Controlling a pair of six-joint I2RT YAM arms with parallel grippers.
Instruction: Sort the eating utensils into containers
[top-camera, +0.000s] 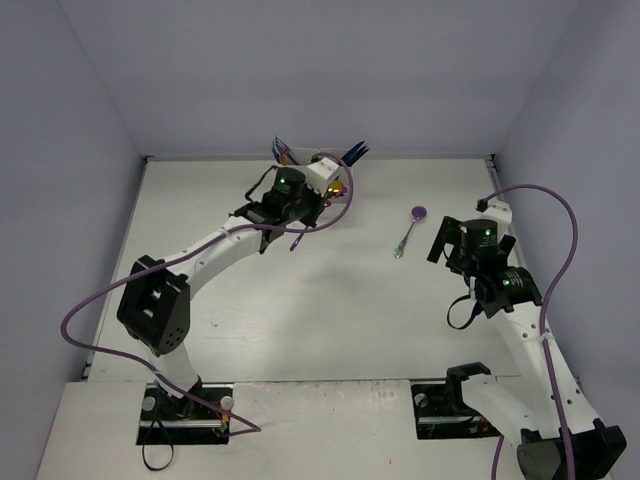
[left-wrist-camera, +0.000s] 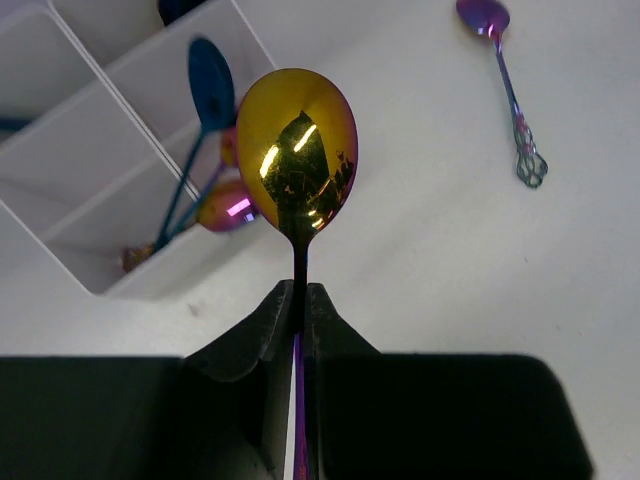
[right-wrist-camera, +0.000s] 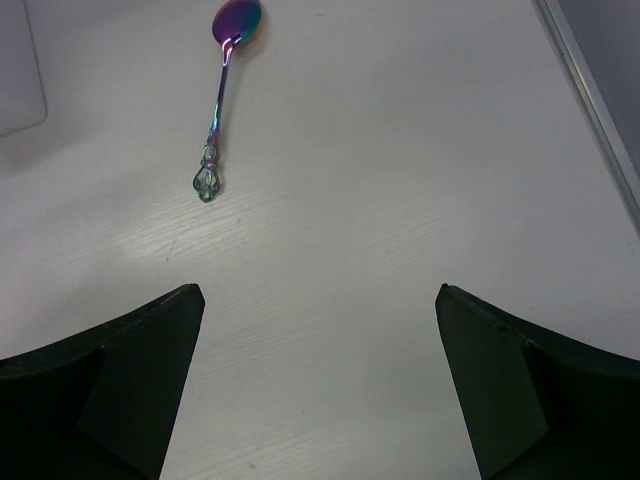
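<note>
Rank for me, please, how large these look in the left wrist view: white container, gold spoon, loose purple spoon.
1. white container, though cropped.
2. gold spoon, close to the camera.
3. purple spoon, farther off; real sizes may match.

A gold spoon (left-wrist-camera: 296, 150) with a mirror-bright bowl and a purple-tinted handle is pinched by its handle in the left gripper (left-wrist-camera: 300, 300), its bowl close to the white container (left-wrist-camera: 100, 130). In one open square compartment a blue spoon (left-wrist-camera: 210, 85) leans bowl-up, with a small purple-gold spoon (left-wrist-camera: 228, 208) beside it. A rainbow spoon (right-wrist-camera: 222, 90) with an ornate handle end lies flat on the table, well apart from the container.
</note>
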